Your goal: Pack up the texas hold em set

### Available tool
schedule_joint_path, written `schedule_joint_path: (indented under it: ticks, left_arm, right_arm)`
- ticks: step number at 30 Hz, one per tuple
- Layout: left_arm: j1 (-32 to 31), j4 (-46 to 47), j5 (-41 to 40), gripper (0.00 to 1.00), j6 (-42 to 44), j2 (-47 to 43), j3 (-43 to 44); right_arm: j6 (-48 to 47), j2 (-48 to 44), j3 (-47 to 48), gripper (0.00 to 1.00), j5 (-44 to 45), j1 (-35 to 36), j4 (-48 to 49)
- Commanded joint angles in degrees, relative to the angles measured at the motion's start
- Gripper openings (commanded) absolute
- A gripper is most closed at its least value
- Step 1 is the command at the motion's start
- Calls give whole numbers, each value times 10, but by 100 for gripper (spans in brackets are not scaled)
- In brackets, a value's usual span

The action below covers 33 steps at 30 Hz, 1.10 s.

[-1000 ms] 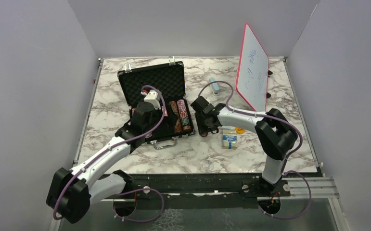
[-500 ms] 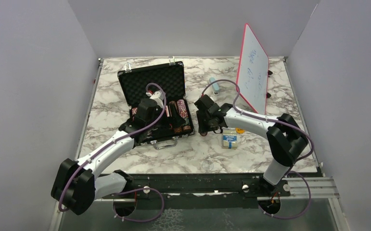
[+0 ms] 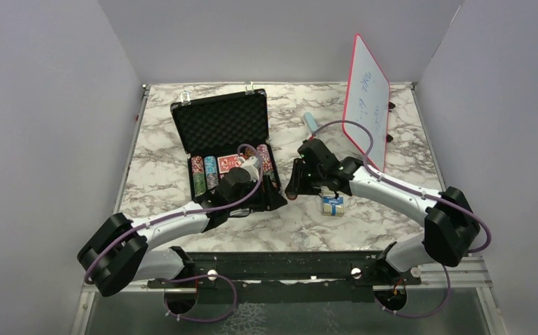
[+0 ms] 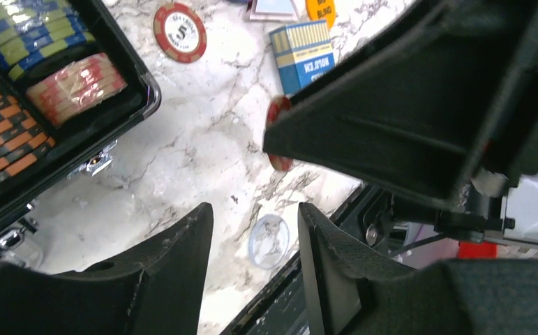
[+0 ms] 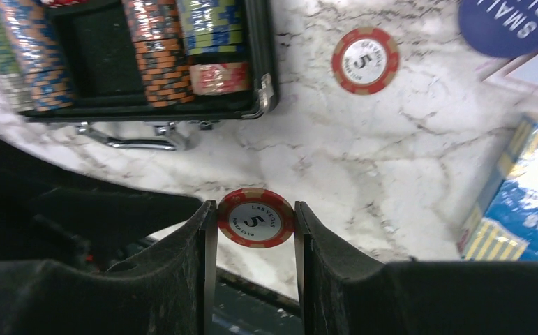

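Note:
The black briefcase [image 3: 217, 106] lies open, with rows of striped chips [image 5: 158, 52] and a red deck in its tray. My right gripper [image 5: 255, 209] is shut on a red "5" poker chip [image 5: 255, 218], held on edge above the marble just right of the case's front corner. In the left wrist view the chip [image 4: 278, 132] peeks out beside the right gripper. My left gripper [image 4: 254, 223] is open and empty, over the table in front of the case. A second red chip [image 5: 365, 60] and a blue card deck [image 3: 333, 204] lie on the table.
A red-framed whiteboard [image 3: 367, 98] stands at the back right, with a pale blue block [image 3: 311, 124] near it. A blue round button [image 5: 517, 24] and an orange button [image 4: 320, 8] lie by the deck. A clear round disc [image 4: 269, 241] lies near the table's front edge.
My left gripper has moved from over the case's back part to its front right corner. My right gripper has risen, with the chip, higher above the table.

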Motion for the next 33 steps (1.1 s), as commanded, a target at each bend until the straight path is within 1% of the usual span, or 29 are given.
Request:
schedule_joint_path:
  ticks: [1, 5, 8, 11, 13, 17, 19, 20, 21, 22, 24, 25, 28, 30, 32, 33]
  left_arm:
    - [-9, 102, -41, 50, -36, 19, -11]
    - [-14, 156, -40, 50, -50, 20, -29]
    - [-15, 169, -51, 50, -51, 10, -40]
    - [-15, 178, -54, 46, -53, 3, -44]
    - [-15, 186, -49, 40, -55, 4, -43]
    - [-15, 200, -42, 24, -63, 15, -43]
    - [-15, 209, -40, 14, -64, 22, -42]
    - [-15, 214, -40, 5, -64, 28, -42]
    - [-15, 217, -40, 0, -60, 31, -42]
    - [-15, 217, -42, 0, -52, 33, -41]
    - [-15, 218, -46, 0, -21, 33, -40]
    - [-15, 217, -46, 0, 3, 30, -40]
    - [-15, 206, -40, 0, 93, 20, -40]
    - [-12, 187, -27, 0, 151, 16, -33]
    - [-2, 166, 35, 0, 208, 18, -9]
    - [-2, 131, 47, 0, 242, 22, 13]
  right_arm:
    - [82, -47, -18, 37, -41, 2, 30]
    - [110, -65, -22, 37, -55, 2, 33]
    - [127, -75, -30, 37, -60, 2, 39]
    - [140, -84, -41, 37, -64, 2, 48]
    - [144, -85, -44, 37, -67, 2, 51]
    - [148, -81, -48, 37, -78, 1, 58]
    - [147, -78, -50, 37, -84, 2, 58]
    - [146, -77, -51, 37, -86, 2, 59]
    - [145, -77, -52, 37, -88, 2, 59]
    - [141, -77, -53, 37, -87, 1, 60]
    - [129, -76, -50, 43, -81, 1, 55]
    - [122, -77, -45, 47, -71, 2, 47]
    - [105, -80, -21, 59, -19, 1, 4]
    - [109, -89, -11, 63, 40, 1, -36]
    - [117, -110, -27, 64, 79, 1, -48]
    - [121, -123, -44, 64, 90, 1, -40]
